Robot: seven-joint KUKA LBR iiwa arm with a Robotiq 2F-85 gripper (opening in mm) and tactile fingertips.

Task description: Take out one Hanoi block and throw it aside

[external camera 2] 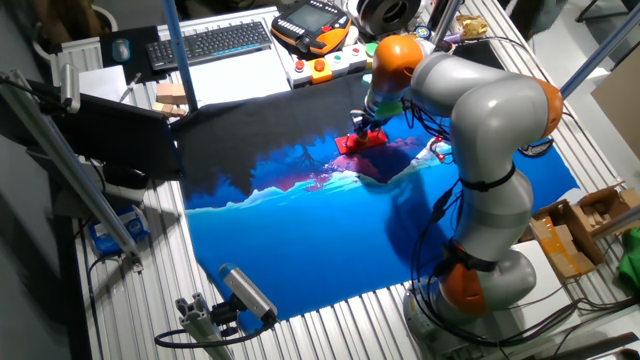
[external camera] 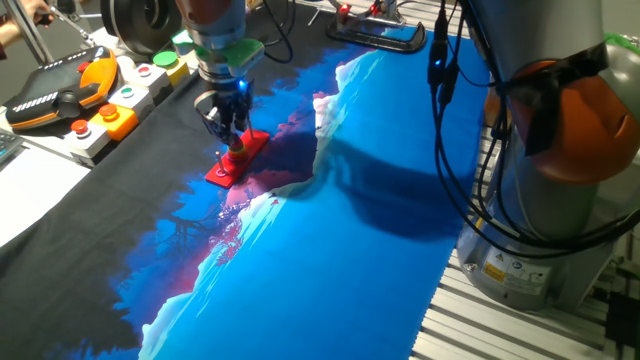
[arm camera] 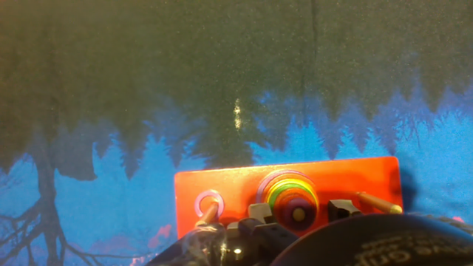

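Claw poised over the Hanoi stack on the red base.

The base (arm camera: 222, 192) lies flat on the blue-and-black cloth (external camera: 330, 260) covering the desk, and the stack (arm camera: 293, 198) of coloured rings sits on its middle peg, with a pink ring on one outer peg and the other bare. The claw (arm camera: 298, 210) hangs just above it, fingers (arm camera: 260, 212) spread to either side of the rings and gripping nothing; whether the pads touch the rings I cannot tell. The rings look like small, rigid, light pieces, probably smooth-edged, so a firm pinch should not harm them but could slip. The best hold is likely across the rim of the topmost, smallest ring, lifting straight up along the peg; a tilted pull might jam it or drag the light base along.
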